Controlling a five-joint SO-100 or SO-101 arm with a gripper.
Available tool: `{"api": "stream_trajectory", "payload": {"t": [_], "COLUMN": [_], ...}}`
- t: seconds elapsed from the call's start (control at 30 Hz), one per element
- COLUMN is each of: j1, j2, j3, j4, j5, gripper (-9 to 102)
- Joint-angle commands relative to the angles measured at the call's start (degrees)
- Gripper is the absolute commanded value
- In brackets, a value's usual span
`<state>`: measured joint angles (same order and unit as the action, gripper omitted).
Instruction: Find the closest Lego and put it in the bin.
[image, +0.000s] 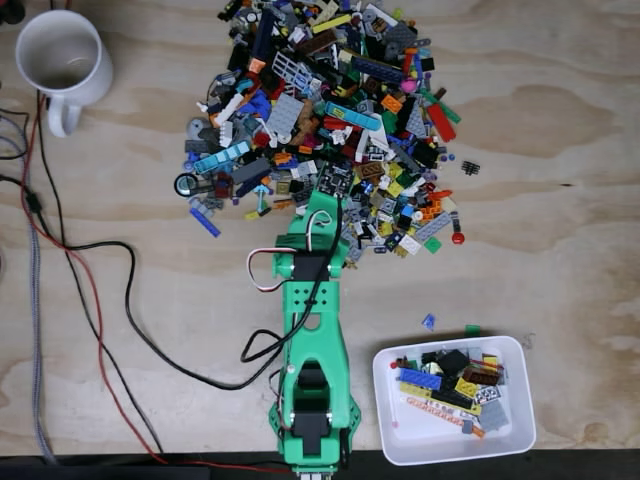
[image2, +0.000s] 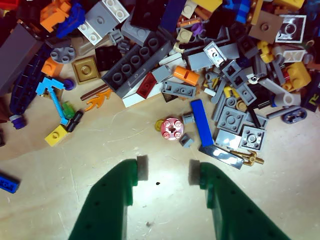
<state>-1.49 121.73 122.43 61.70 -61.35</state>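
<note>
- Claw (image2: 166, 170) is part open with nothing in it, both grey pads hanging well above bare desk (image2: 50, 190) at the near fringe of the Lego pile (image: 330, 110).
- Closest piece I'd call is the small pink round plate (image2: 172, 128), sitting almost dead centre ahead of the gap, with a little grey stud (image2: 186, 140) and the blue bar (image2: 202, 122) just beside it on the right in the wrist view.
- To do this well, I reckon I should ease forward until the pink round sits between the pads, drop low, and close slowly. Risk as I see it: the right finger catching the grey stud or blue bar and dragging extras along.
- The bin (image: 400, 440) is near the desk's bottom right corner in the fixed view, right of the arm's base (image: 312, 420), already holding a bunch of bricks.
- The fixed view gives me the bin, the white mug (image: 60, 60) at the top left corner, and the cables (image: 100, 300). Up there the arm covers the claw.
- The wrist view gives me pad spacing and the piece's neighbours.
</note>
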Motion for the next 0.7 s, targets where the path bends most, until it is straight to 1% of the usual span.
{"api": "stream_trajectory", "payload": {"t": [0.0, 0.33, 0.47, 0.67], "j1": [-5.1, -5.2, -6.8, -8.0], "j2": [6.2, 5.3, -6.4, -26.6], "j3": [-4.2, -4.3, -9.1, -26.1], "j4": [1.9, 1.8, -0.4, -1.3], "j5": [2.1, 2.0, 6.7, 17.9], "gripper": [16, 17, 18, 19]}}
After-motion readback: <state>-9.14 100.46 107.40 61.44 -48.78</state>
